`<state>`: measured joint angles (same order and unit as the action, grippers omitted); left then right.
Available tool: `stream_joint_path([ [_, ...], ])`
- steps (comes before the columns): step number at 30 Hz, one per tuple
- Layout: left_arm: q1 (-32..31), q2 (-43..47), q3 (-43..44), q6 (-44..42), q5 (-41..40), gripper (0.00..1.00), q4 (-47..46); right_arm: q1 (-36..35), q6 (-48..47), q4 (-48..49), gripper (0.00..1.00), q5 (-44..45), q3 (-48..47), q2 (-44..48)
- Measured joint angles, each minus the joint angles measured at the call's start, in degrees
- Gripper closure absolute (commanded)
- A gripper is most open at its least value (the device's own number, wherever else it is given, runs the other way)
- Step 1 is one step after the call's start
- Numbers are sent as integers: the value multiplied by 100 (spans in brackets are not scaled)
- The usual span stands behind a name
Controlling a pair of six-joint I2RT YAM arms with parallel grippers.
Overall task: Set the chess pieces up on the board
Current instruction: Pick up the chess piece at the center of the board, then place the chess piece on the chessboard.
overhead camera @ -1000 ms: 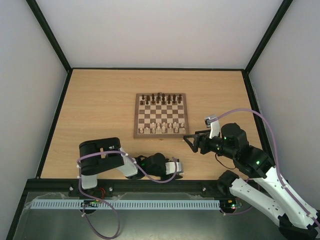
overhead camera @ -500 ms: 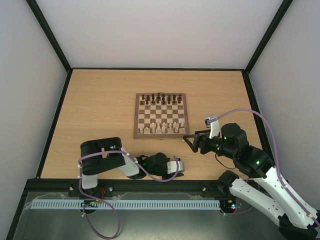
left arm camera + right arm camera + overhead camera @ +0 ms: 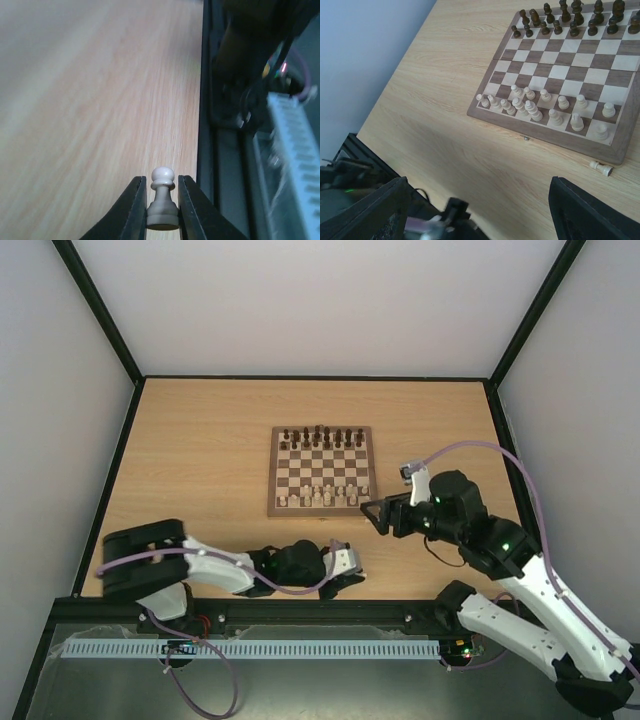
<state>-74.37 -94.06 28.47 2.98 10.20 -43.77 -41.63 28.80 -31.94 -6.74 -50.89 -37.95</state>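
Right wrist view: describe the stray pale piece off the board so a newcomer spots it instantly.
Find the chessboard on the wooden table. Follow the border nearest its pale pieces toward the view's lower right; just outside it is the stray piece. It alone lies on its side on bare wood, while the rest stand on squares.

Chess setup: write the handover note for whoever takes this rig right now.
Left tool: shut on a pale pawn, upright at the table's near edge.
Right tool: open, empty, by the board's near right corner.
Done: dark pieces lined up on the far side; pale pieces stand on the near two rows.
To do: seat the held pawn and the fallen pale piece lying off the board's near edge.
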Motion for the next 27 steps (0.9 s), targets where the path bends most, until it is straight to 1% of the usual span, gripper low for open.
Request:
stream_joint_path([
  [5,-284,1364,-4,317,-455,98,389,2,-4,-120,23,87,-516,-699],
  [9,-529,2597,9,520,-999,98,1073,105,-44,-208,23,42,-807,-1185],
  [12,-575,3412,11,629,-1325,97,1657,645,-166,-297,25,-273,-938,-1327],
  [14,-575,3893,52,695,-1537,97,2096,1113,-234,-249,30,-704,-970,-1460],
  [15,-575,4024,76,717,-1606,97,2225,1429,-269,-221,30,-1097,-970,-1576],
  [16,-575,4164,120,737,-1707,97,2409,1576,-275,-184,30,-1539,-970,-1733],
  [17,-575,4258,177,754,-1784,97,2577,1945,-278,-114,30,-1930,-968,-1910],
  [18,-577,4295,223,756,-1832,97,2699,2100,-260,-48,30,-2229,-960,-2065],
  [21,-581,4288,365,758,-1963,96,3056,2302,-46,363,34,-3185,-684,-2269],
  [24,-588,4264,424,758,-2059,96,3366,2319,566,1172,35,-4319,24,-2096],
  [27,-595,4301,420,763,-2120,96,3595,2317,1158,1650,39,-5062,667,-1816],
])
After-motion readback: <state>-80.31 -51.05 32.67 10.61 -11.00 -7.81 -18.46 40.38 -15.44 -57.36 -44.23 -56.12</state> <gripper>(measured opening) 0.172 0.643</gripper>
